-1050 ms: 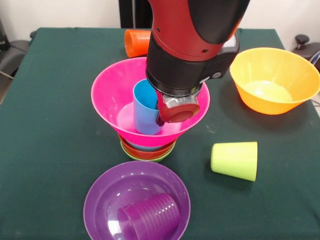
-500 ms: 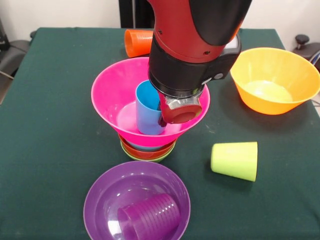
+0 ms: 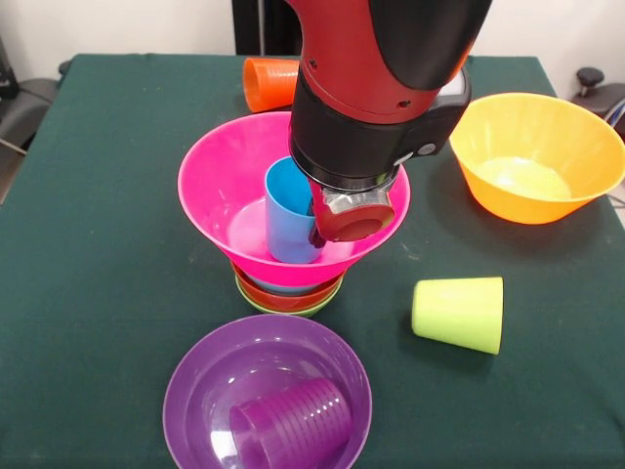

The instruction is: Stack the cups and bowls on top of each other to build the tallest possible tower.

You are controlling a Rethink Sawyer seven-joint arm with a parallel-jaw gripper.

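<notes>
While the arm (image 3: 376, 88) hangs over the middle of the green table (image 3: 98, 293), its gripper (image 3: 327, 220) sits down inside the big pink bowl (image 3: 220, 186), right against the blue cup (image 3: 291, 210). Cup stands upright, mouth up, on the floor of the pink bowl, and looks tilted slightly. Can't tell whether the jaws are apart or clamped on the cup: the wrist housing blocks them, only a metal and red end piece shows beside the cup's right wall. Pink bowl rests on a nested set of small bowls (image 3: 288, 298); an orange rim and a green rim show below it, with a sliver of blue just above those. So the stack reads small bowls, pink bowl, blue cup. Purple bowl (image 3: 210, 371) sits at the near edge, just in front of the stack, with the ribbed purple cup (image 3: 293, 422) lying on its side inside it. Lime green cup (image 3: 459, 313) lies on its side on the cloth to the right, apart from everything. Yellow bowl (image 3: 537, 156) stands upright at far right. Orange cup (image 3: 266, 83) lies on its side behind the pink bowl, partly hidden by the arm.
</notes>
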